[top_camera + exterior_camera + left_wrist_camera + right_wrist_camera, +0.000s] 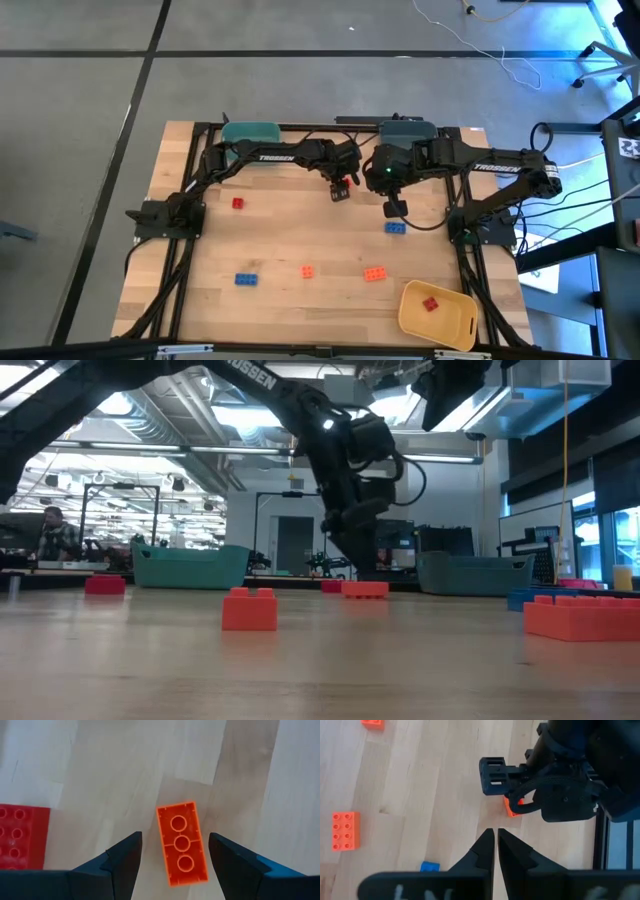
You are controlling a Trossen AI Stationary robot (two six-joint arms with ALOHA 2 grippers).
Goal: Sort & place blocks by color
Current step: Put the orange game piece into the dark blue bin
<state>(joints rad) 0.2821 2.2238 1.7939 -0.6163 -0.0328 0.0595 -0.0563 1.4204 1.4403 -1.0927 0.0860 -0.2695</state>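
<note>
An orange oblong brick (181, 844) lies flat on the table, studs down, near the far middle. My left gripper (175, 840) points steeply down over it, open, with one finger on either side of its long sides and a gap on each. The right wrist view shows the same brick (512, 807) under that gripper. A red brick (20, 837) lies just beside it. My right gripper (496, 835) hangs shut and empty above the table, over a blue brick (396, 228).
Loose on the table are a red brick (237, 203), a blue brick (246, 279) and two orange bricks (307, 271) (374, 273). A yellow bin (450, 325) at the near right holds a red brick (431, 304). A teal bin (250, 131) and a grey-blue bin (408, 130) stand at the far edge.
</note>
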